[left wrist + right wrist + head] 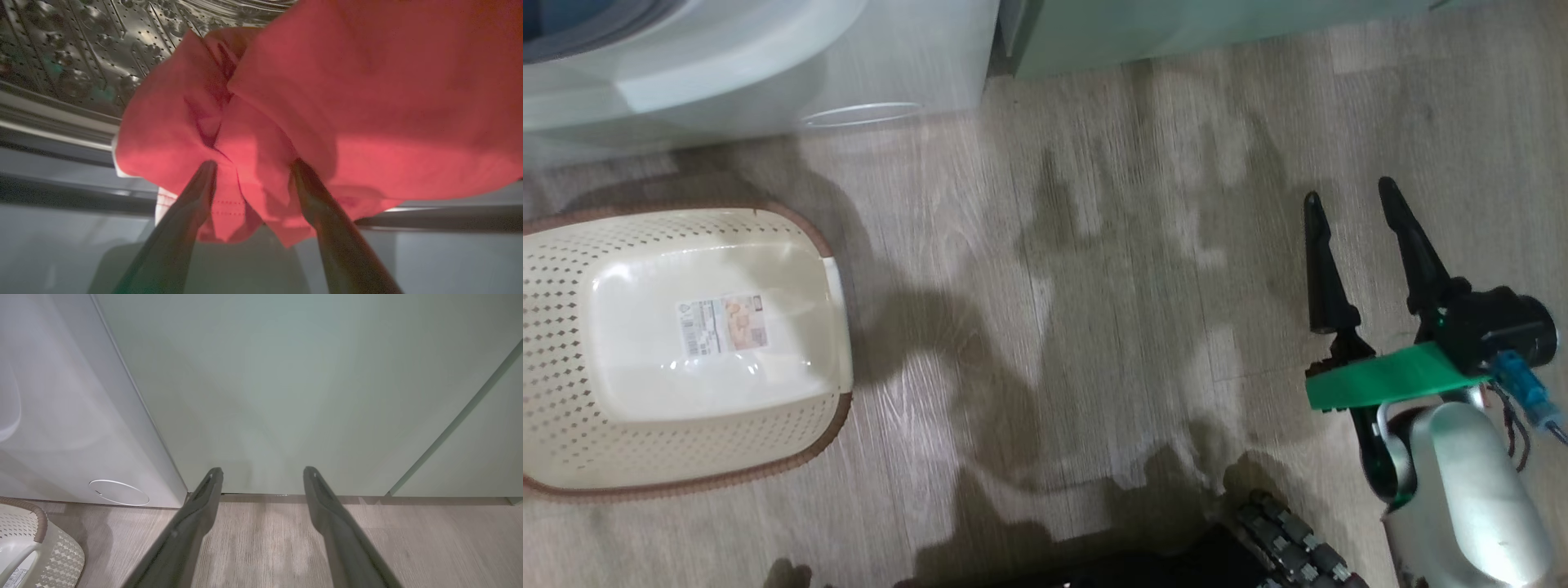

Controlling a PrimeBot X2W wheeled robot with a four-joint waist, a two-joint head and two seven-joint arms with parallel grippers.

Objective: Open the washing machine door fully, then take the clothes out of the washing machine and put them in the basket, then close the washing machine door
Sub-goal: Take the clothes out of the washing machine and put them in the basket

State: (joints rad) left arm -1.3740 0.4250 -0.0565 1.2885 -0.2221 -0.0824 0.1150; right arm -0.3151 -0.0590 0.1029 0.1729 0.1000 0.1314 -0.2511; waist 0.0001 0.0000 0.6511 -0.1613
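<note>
Progress: we judge unloading barely begun | clothes point(327, 102) at the washing machine point(81, 49) drum's mouth, left end effector point(253, 163) released astride a fold | right end effector point(1349, 189) released | basket point(560, 343) empty on the floor point(1094, 327) | door to close after.

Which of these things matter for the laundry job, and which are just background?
Job: red clothes, washing machine, empty basket, open left gripper at the clothes.
Background: pale-green cabinet, wood floor, open right gripper.
</note>
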